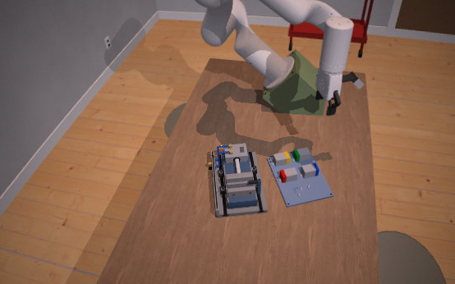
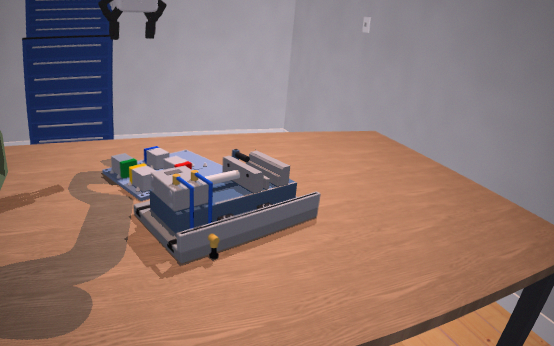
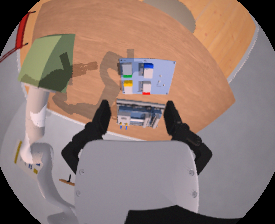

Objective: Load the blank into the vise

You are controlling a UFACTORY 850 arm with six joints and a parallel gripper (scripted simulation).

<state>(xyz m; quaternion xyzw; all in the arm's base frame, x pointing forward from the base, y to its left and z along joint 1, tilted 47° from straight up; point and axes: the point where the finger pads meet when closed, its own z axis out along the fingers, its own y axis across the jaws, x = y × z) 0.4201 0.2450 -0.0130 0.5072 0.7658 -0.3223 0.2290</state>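
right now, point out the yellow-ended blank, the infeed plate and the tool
yellow-ended blank [image 1: 281,158], top view, on its grey body beside the painted end
infeed plate [image 1: 308,193], top view, on a bare part of the blue plate near its front
tool [image 2: 132,22], exterior view, midway between its open fingertips

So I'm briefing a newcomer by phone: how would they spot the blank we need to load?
Find the grey-and-blue milling vise mid-table; beside it lies a flat light-blue infeed plate carrying four small grey blocks. The yellow-ended blank is in the row nearer the robot's green base, on the vise side. Its neighbours have green, red and blue ends.
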